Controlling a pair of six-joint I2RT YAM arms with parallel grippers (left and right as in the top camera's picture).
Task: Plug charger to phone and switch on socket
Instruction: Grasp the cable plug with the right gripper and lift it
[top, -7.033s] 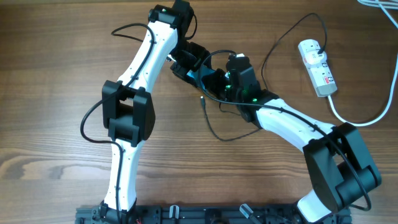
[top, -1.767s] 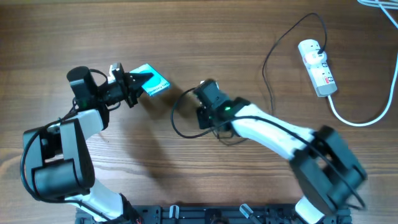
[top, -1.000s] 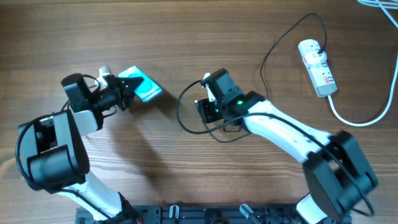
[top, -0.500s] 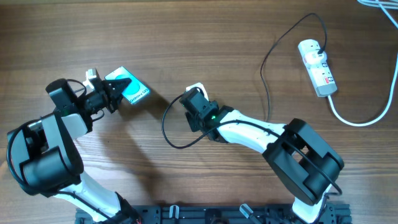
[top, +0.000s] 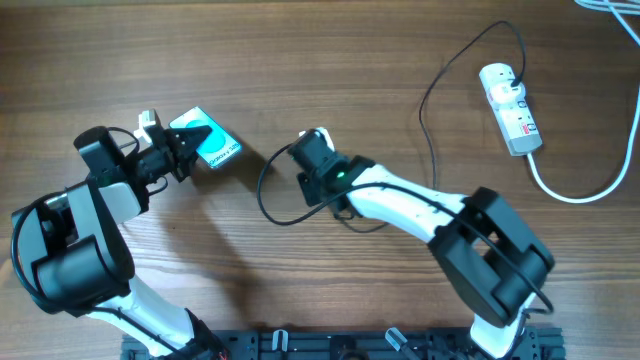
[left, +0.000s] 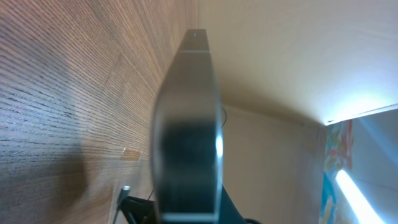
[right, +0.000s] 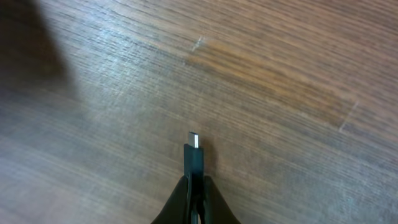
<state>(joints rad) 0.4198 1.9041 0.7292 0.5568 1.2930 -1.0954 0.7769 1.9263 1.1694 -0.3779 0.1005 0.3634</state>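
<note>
The phone (top: 207, 140), its cyan screen facing up, is at the left of the overhead view, and my left gripper (top: 182, 151) is shut on its lower-left edge. In the left wrist view the phone (left: 186, 124) is a blurred dark slab seen edge-on. My right gripper (top: 305, 180) is shut on the charger's black connector (right: 193, 158), whose metal tip (right: 194, 139) sticks out over bare wood. The charger cable (top: 264, 190) passes under the right arm and runs on to the white plug (top: 504, 84) in the socket (top: 514, 118) at the far right.
A thick white cord (top: 565, 193) curves from the socket to the table's right edge. Another pale cable (top: 612, 14) crosses the top right corner. Both arms' bases stand along the front edge (top: 330, 345).
The right gripper has swung a little left and shut on the charger connector. The left arm moved left with the phone, then held still.
</note>
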